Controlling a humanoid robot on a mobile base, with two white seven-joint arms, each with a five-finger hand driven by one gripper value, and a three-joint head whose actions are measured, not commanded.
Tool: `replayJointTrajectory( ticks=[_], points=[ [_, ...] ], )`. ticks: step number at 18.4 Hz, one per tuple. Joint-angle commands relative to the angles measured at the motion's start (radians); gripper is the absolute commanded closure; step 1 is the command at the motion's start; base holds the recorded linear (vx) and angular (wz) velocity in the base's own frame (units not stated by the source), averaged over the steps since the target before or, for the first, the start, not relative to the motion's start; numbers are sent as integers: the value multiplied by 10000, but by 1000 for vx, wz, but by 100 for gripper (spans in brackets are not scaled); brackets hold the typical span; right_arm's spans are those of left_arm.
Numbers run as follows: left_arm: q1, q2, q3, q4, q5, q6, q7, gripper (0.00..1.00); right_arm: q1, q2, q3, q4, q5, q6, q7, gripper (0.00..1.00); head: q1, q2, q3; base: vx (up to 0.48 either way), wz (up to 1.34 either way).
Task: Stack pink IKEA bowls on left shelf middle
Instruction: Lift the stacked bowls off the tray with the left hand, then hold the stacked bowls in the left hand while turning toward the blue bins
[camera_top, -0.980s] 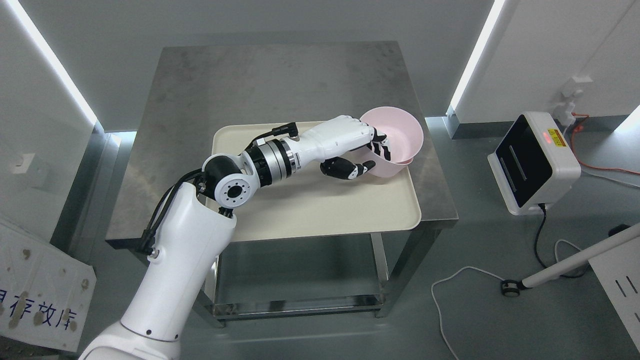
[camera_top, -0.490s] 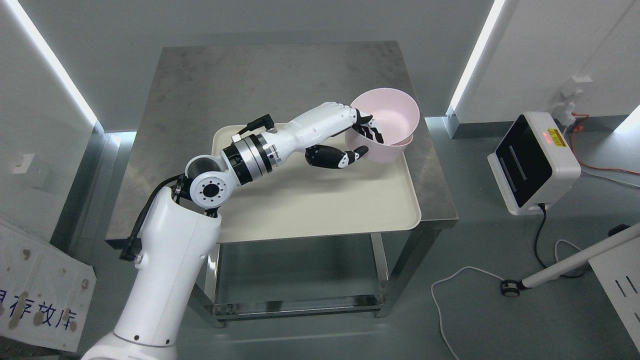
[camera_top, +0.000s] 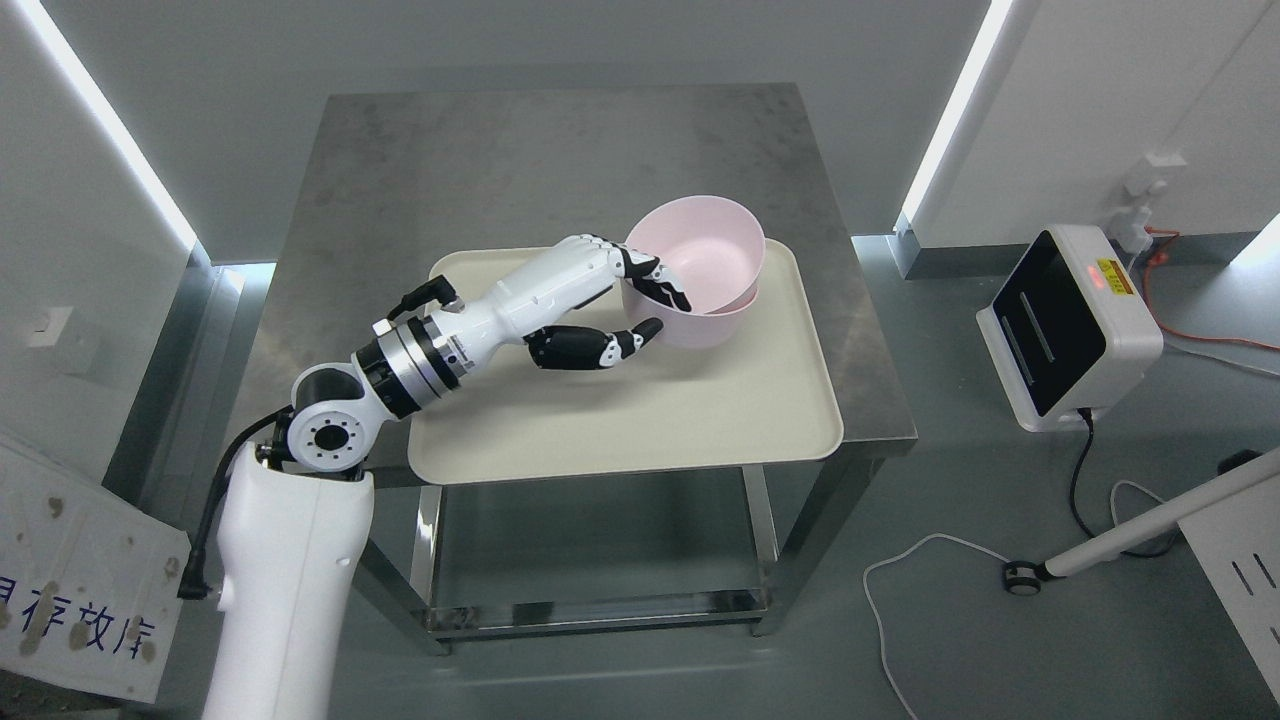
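Two nested pink bowls (camera_top: 705, 262) gripped at rim by left hand (camera_top: 610, 300) fingers (camera_top: 662, 290) above cream tray (camera_top: 640, 420); no legible branding.

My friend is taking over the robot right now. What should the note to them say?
Left hand: shut on the pink bowls, fingers over the rim, thumb outside the wall.
Right hand: not in view.
Bowls: two nested, one inside the other, tilted, above the cream tray's far part, on the steel table. I cannot tell if they touch the tray.
Done: bowls stacked and gripped.
Left: carry them to the left shelf's middle level, which is not in view, and set them down.
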Motion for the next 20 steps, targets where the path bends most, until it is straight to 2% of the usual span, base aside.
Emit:
replayJointTrajectory(
  ticks=[1, 12, 20],
  points=[
    [388, 175, 1936, -813, 248, -212, -86, 98, 293, -175, -123, -337, 0, 5, 5, 0, 0, 0, 0, -11, 5],
    [404, 175, 2013, -798, 263, -197, -101, 97, 293, -175, -108, -337, 0, 5, 5, 0, 0, 0, 0, -64, 0],
    [419, 175, 2013, -798, 263, -243, -101, 97, 293, -175, -123, -337, 0, 20, 5, 0, 0, 0, 0, -151, 35]
  ],
)
